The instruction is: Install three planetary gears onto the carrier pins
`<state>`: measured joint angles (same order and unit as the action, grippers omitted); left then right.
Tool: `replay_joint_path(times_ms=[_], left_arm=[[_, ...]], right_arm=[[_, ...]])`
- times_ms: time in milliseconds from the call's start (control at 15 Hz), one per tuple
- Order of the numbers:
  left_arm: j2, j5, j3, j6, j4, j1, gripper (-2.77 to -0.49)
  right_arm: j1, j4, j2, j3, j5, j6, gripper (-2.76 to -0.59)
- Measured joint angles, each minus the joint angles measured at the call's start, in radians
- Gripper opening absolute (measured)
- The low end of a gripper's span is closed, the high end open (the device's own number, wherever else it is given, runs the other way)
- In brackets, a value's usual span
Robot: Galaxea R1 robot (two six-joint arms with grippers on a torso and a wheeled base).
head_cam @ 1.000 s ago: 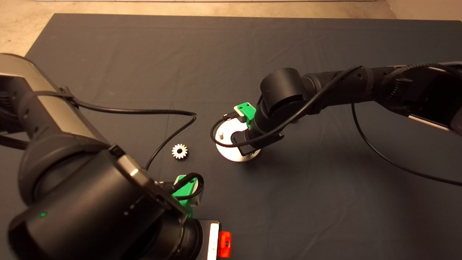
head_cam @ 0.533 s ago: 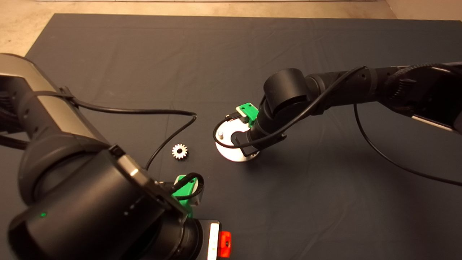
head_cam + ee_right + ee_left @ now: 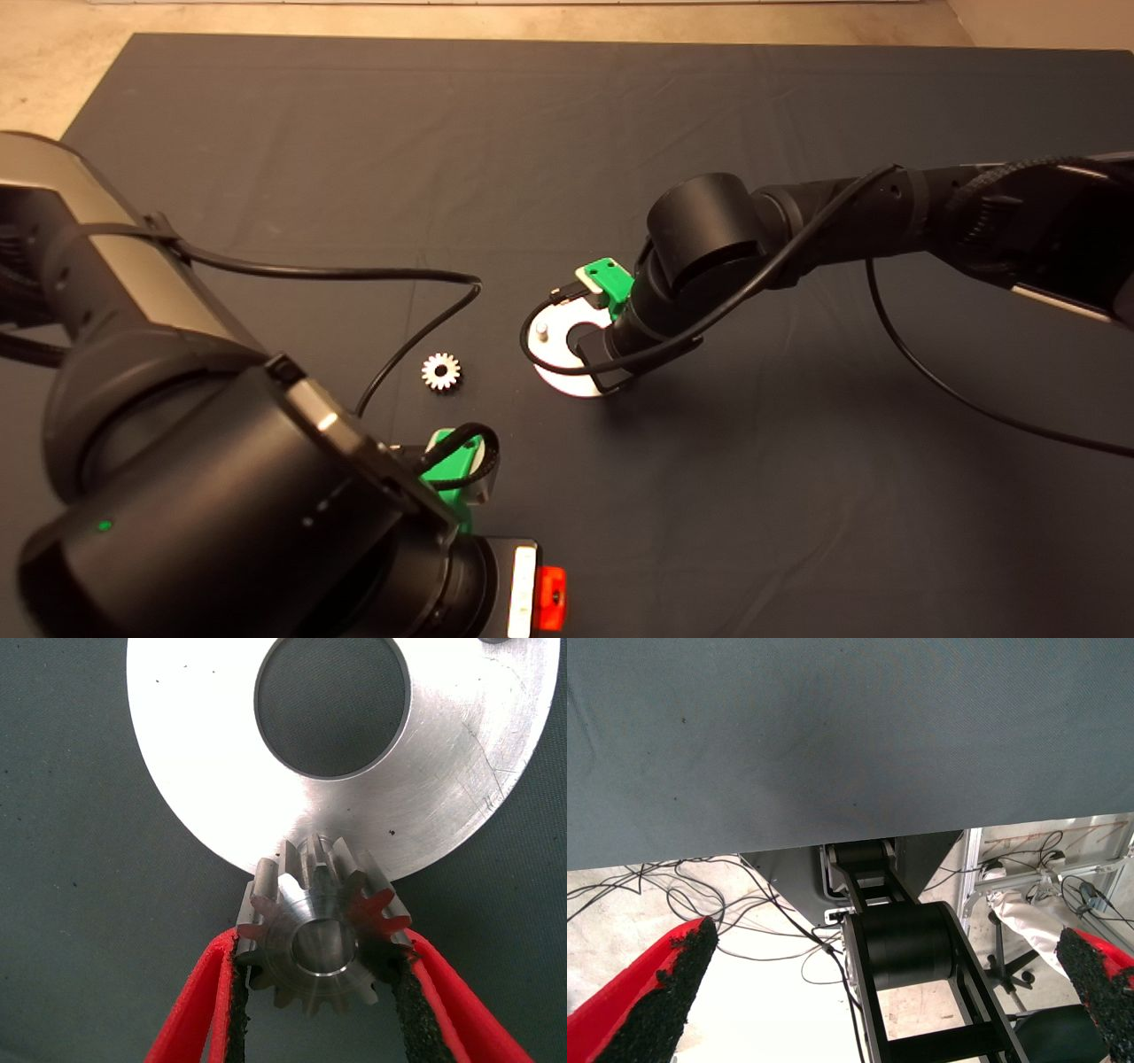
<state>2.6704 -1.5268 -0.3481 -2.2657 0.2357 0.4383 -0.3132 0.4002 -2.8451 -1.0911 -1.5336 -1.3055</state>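
Right claw holds a gear at the disc's edge

The right claw point(image 3: 319, 992) is clamped on a planetary gear point(image 3: 321, 935) over the carrier disc point(image 3: 221, 771) rim; another gear point(image 3: 440, 370) lies beside it on the mat. Left claw point(image 3: 877, 992), parked, is spread apart.

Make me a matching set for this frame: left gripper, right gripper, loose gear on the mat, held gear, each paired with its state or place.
1 left gripper
2 right gripper
3 loose gear
4 held gear

a lying on the mat beside the disc
b open, parked at the mat's near edge
c at the disc's rim
d shut on a gear

Pairs: 1-b, 2-d, 3-a, 4-c
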Motion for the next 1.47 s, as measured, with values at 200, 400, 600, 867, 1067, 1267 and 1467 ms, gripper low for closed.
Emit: replay_joint_path(times_ms=[200, 400, 600, 867, 1067, 1267, 1467], left_arm=[[0.000, 0.000, 0.000, 0.000, 0.000, 0.000, -0.49], [0.000, 0.000, 0.000, 0.000, 0.000, 0.000, -0.49], [0.000, 0.000, 0.000, 0.000, 0.000, 0.000, -0.49], [0.000, 0.000, 0.000, 0.000, 0.000, 0.000, -0.49], [0.000, 0.000, 0.000, 0.000, 0.000, 0.000, -0.49], [0.000, 0.000, 0.000, 0.000, 0.000, 0.000, -0.49], [0.000, 0.000, 0.000, 0.000, 0.000, 0.000, -0.49]], right_arm=[[0.000, 0.000, 0.000, 0.004, 0.000, 0.000, -2.39], [0.001, 0.000, 0.000, 0.006, 0.000, 0.000, -2.39], [0.009, 0.000, 0.000, 0.006, 0.000, 0.000, -2.39], [0.011, 0.000, 0.000, 0.006, -0.001, 0.000, -2.39], [0.011, 0.000, 0.000, 0.006, -0.001, 0.008, -2.39], [0.011, 0.000, 0.000, 0.002, 0.000, 0.023, -2.39], [0.011, 0.000, 0.000, -0.005, 0.003, 0.032, -2.39]])
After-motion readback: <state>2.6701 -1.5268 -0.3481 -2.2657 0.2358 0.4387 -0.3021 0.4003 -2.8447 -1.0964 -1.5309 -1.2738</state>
